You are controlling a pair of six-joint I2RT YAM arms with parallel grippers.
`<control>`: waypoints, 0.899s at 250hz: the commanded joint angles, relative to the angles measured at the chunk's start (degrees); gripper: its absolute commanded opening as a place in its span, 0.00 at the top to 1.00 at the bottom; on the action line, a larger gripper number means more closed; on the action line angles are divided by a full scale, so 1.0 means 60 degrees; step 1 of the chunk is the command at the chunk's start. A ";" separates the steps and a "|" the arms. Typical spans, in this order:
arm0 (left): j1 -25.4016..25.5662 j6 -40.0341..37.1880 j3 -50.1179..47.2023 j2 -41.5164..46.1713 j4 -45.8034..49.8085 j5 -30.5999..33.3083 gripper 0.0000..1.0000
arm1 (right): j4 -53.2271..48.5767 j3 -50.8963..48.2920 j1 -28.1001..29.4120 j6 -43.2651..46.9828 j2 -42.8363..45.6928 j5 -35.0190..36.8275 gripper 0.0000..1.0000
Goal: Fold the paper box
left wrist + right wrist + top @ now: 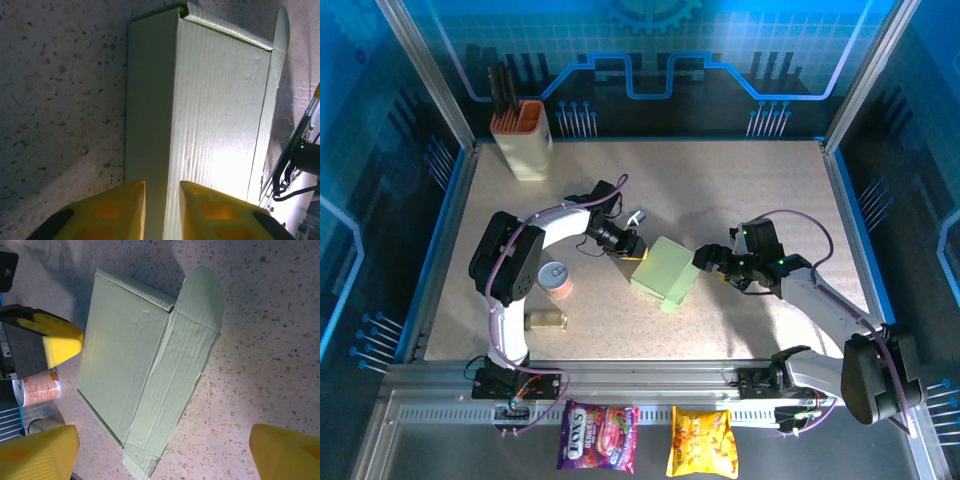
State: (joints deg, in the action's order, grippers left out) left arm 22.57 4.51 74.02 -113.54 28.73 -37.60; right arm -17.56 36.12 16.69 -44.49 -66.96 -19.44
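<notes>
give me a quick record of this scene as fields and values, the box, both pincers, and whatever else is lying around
paper box: mint green, mid-table, mostly folded; rounded flap sticks out at one end
left pincer: at the box's left edge, one finger on each side of it; cannot tell whether it is clamped
right pincer: open, by the box's right side, fingers wide of it
other items: cream holder back left; small can and small jar near the left arm; two snack bags past the near edge

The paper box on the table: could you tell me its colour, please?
Pale mint green, plain; the paper box shows best in the right wrist view.
</notes>
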 commanded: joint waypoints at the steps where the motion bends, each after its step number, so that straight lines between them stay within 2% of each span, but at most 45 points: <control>1: 0.0018 -0.0064 0.0016 -0.0178 0.0033 -0.0247 0.79 | -0.0012 -0.0027 -0.0114 0.0094 -0.0017 -0.0151 0.11; 33: 0.0018 -0.0118 0.0023 -0.0219 0.0123 -0.0054 0.83 | 0.0312 -0.0195 -0.0103 -0.0022 -0.0204 -0.0386 0.12; 86: 0.0007 -0.0122 0.0001 -0.0254 0.0302 0.0386 0.83 | 0.1108 -0.0389 -0.0037 -0.0165 -0.0721 -0.0938 0.12; 141: 0.0011 -0.0080 0.0029 -0.0250 0.0434 0.0592 0.84 | 0.2557 -0.0490 0.0270 -0.0583 -0.1818 -0.1626 0.11; 225: -0.0011 -0.0016 0.0103 -0.0161 0.0646 0.0994 0.84 | 0.4379 -0.0512 0.0813 -0.1452 -0.3013 -0.1654 0.12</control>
State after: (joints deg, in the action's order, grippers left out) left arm 22.57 4.49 74.22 -113.69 29.30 -35.75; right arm 2.72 33.95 20.27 -50.41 -83.09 -28.03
